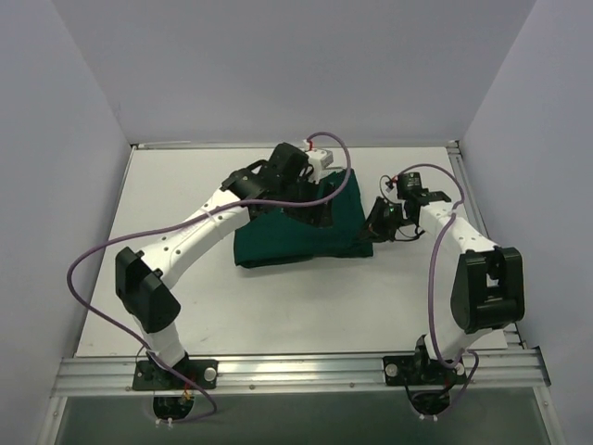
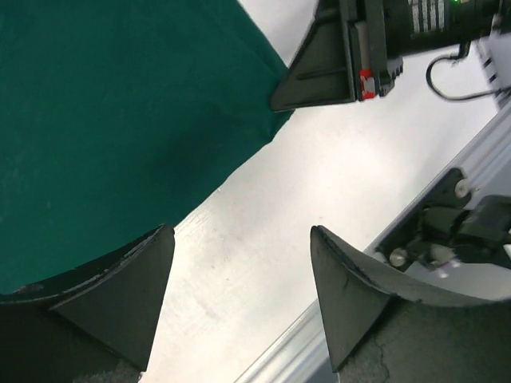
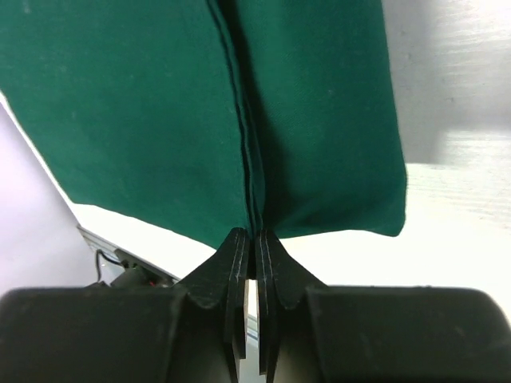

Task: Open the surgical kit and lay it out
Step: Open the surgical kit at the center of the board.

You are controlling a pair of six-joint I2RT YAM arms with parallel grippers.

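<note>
The dark green drape (image 1: 287,243) lies as a folded bundle in the middle of the white table. The mesh tray and the steel instruments are hidden. My left gripper (image 1: 324,213) hangs above the drape's middle. In the left wrist view it (image 2: 241,231) is open and empty, over bare table beside the drape's edge (image 2: 120,120). My right gripper (image 1: 374,228) is at the drape's right edge. In the right wrist view it (image 3: 254,239) is shut on a seam fold of the drape (image 3: 160,112), pinching the cloth's edge.
The table (image 1: 176,204) is boxed in by pale walls on the left, back and right. An aluminium rail (image 1: 306,373) runs along the near edge, with both arm bases on it. A purple cable (image 1: 93,269) loops off the left arm.
</note>
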